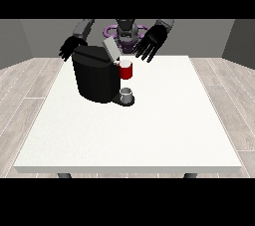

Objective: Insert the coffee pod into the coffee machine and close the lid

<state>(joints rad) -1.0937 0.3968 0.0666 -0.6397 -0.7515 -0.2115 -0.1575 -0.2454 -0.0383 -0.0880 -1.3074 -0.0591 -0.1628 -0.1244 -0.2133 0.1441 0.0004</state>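
The coffee machine (97, 76) is a black block standing on the rear left part of the white tabletop (149, 130), as the view shows it. Its grey lid (111, 49) is raised and tilted, rising from the top of the body towards me. A red thing at the machine (126, 70) sits at the upper right of the body, just under the foot of the lid. Below it, on the dark base that juts from the machine's front, stands a small grey thing (127, 93), cup-like in outline; I cannot tell whether it is the coffee pod, so the pod's place is not settled by this view.

My hand at the view's right (151, 44) hangs above the rear edge of the tabletop, just right of the lid and above the red thing, apart from both. Its fingers are spread and point downward and towards the camera, with nothing between them.

My hand at the view's left (72, 48) is beside the machine's upper left corner, partly behind the body. Its fingers are fanned out and hold nothing; whether they touch the machine I cannot tell.

My torso (126, 33) shows between the two arms, directly behind the lid. Grey-brown floor planks (30, 85) surround the tabletop on both sides.
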